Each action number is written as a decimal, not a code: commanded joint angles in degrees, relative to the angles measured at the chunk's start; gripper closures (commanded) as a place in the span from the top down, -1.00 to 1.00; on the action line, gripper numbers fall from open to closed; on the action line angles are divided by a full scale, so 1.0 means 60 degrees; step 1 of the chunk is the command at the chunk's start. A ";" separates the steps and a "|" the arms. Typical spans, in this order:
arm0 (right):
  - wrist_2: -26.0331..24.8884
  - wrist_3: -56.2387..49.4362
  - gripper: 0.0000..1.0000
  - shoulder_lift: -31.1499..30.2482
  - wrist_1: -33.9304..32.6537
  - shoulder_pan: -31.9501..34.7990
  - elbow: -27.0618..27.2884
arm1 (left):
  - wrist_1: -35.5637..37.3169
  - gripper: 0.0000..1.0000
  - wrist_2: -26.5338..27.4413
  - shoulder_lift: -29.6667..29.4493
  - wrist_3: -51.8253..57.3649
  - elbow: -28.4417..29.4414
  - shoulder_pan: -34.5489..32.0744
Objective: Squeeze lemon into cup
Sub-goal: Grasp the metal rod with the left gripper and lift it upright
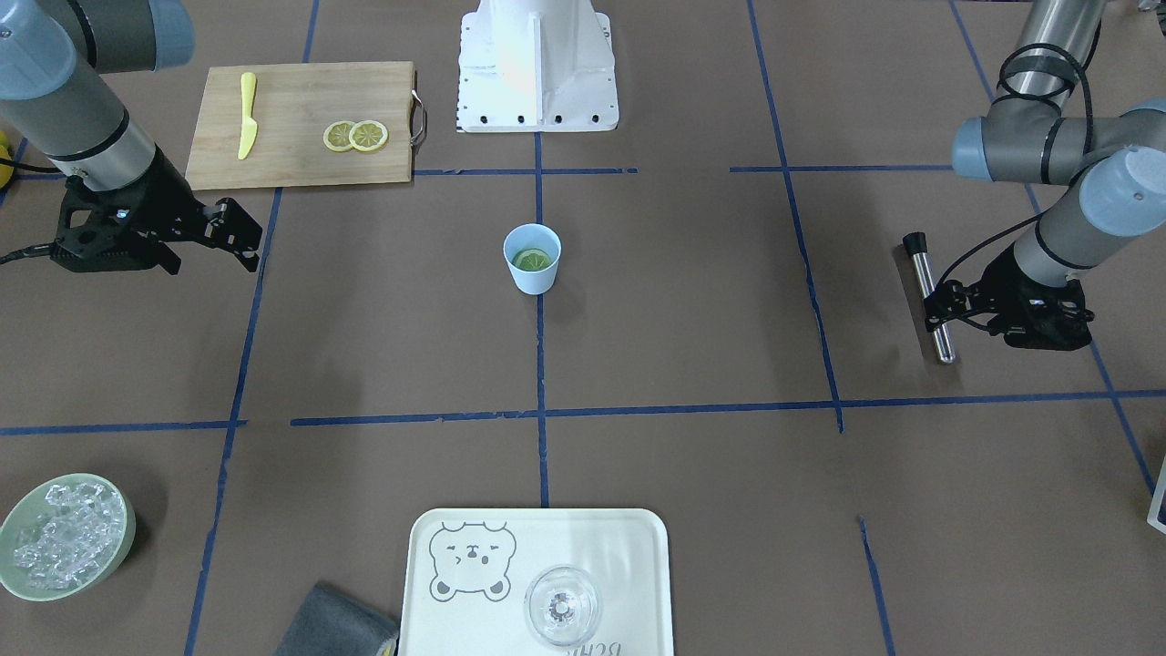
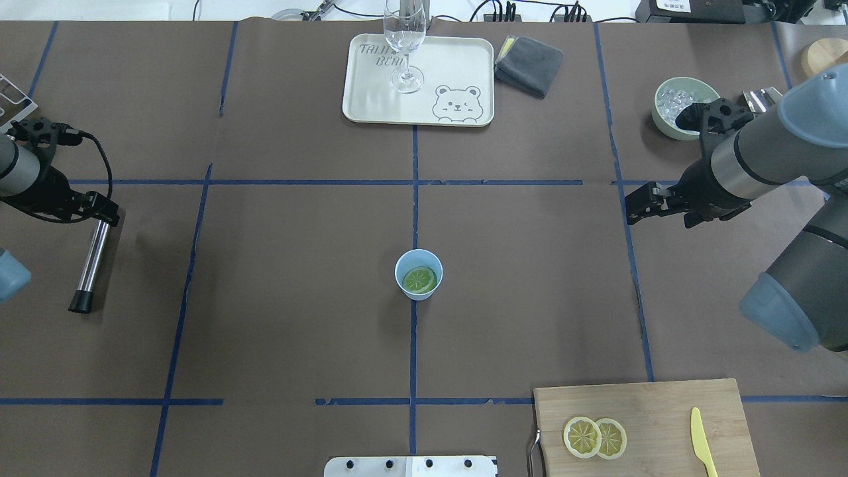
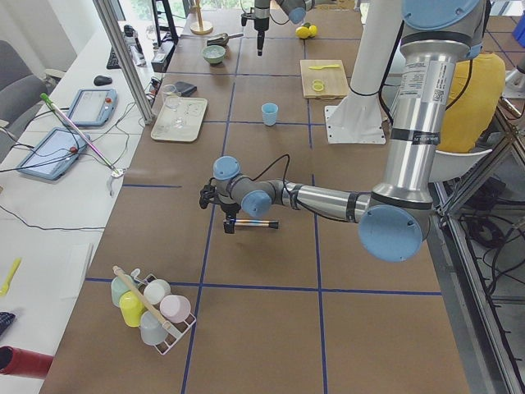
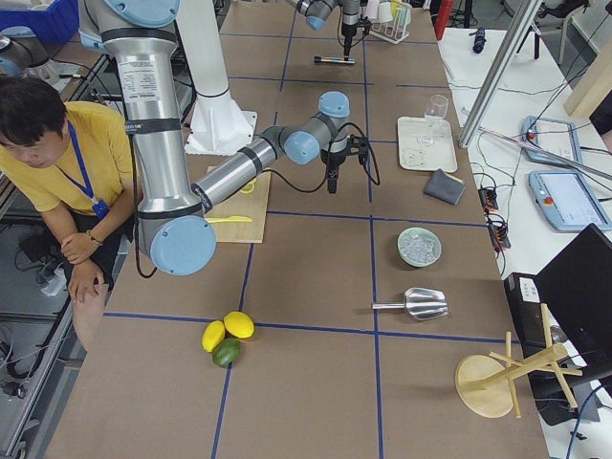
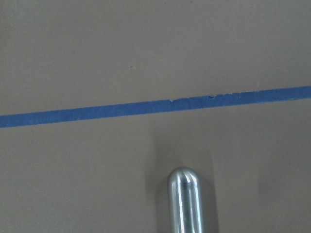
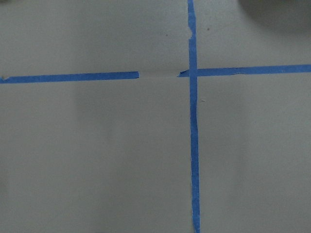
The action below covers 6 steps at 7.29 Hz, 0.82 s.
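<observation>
The light blue cup [image 1: 532,275] stands upright at the table's middle, also in the overhead view [image 2: 401,267]. The lemon [image 1: 531,260] lies inside it, cut face up [image 2: 419,279]. My right gripper [image 1: 248,244] hovers far to the cup's side, near the cutting board, with its jaws apart and empty; it also shows in the overhead view [image 2: 633,207]. My left gripper [image 1: 938,308] is at the opposite side over one end of a metal rod [image 1: 940,333] that lies on the table. Its jaws look apart. The rod's rounded tip shows in the left wrist view [image 5: 184,204].
A wooden cutting board [image 1: 301,155] holds two overlapping lemon slices [image 1: 355,136] and a yellow knife [image 1: 247,114]. A white tray [image 1: 510,620] carries a clear glass [image 1: 562,606]. A green bowl of ice [image 1: 129,528] and a grey cloth [image 1: 337,624] sit nearby.
</observation>
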 commanded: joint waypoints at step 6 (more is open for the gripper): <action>0.0050 0.0004 1.00 0.0042 0.0000 -0.0030 -0.0053 | 0.0144 -1.00 -0.0063 -0.0274 -0.0030 0.0392 0.0175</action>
